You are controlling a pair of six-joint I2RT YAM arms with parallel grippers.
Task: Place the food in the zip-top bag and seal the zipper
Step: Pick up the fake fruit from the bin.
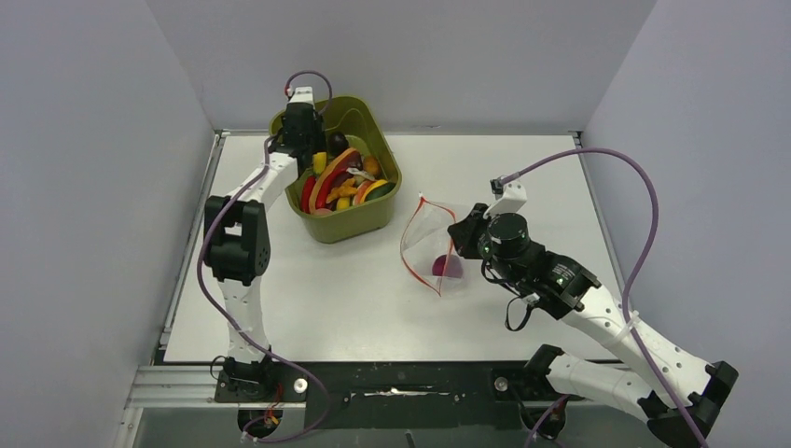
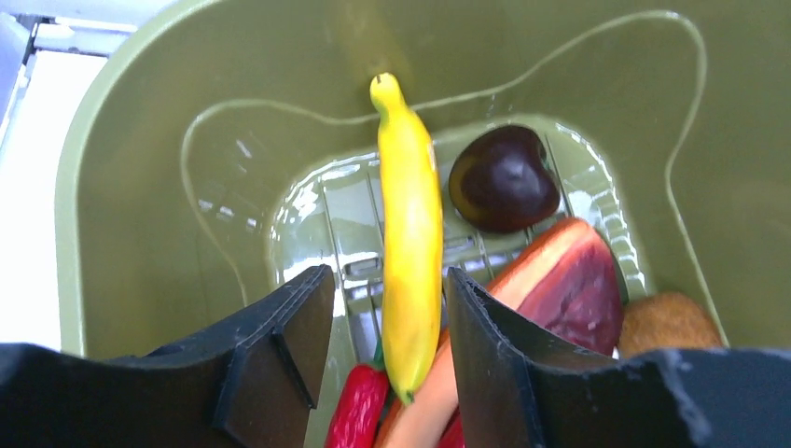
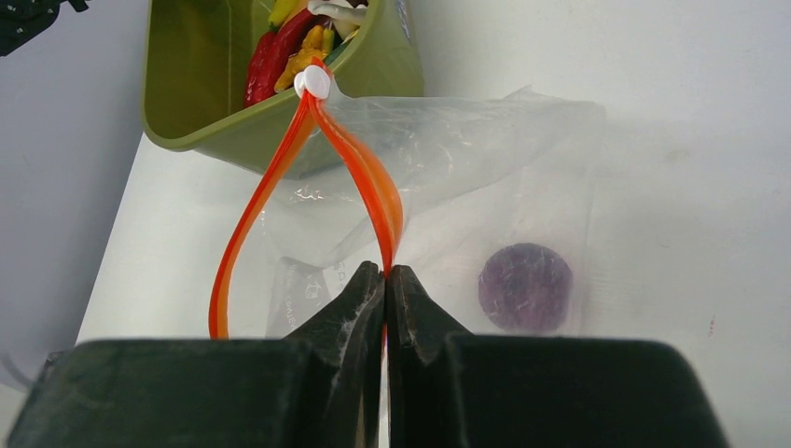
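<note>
Left end effector [image 2: 387,273] is down inside the green bin [image 2: 140,187], at its far end. Its jaws are partway open and straddle a yellow banana [image 2: 410,215]. There's clear daylight between the banana and one finger, while the other finger sits very close, so nothing is gripped. The banana lies lengthwise on the bin's ribbed floor, its tip pointing at the far wall. Just beside it sits a dark round plum-like piece [image 2: 504,177], and next to that a wedge with a dark red face and an orange rind [image 2: 578,289]. A red pepper [image 2: 359,406] pokes in near the fingers, and a brown piece [image 2: 667,322] sits at the edge.

Over to the right end effector [image 3: 385,271]: its jaws are pinched tight together on the orange zipper [image 3: 252,215] and hold that edge of the clear bag [image 3: 485,159] up. The zipper's two strands bow apart into a loop, so the mouth gapes open, and they meet at a white slider [image 3: 312,82] on the end nearest the bin. One purple round piece [image 3: 525,287] is already in the bag. The bag rests on the white counter [image 1: 494,177], just right of the bin, which is heaped with food.
</note>
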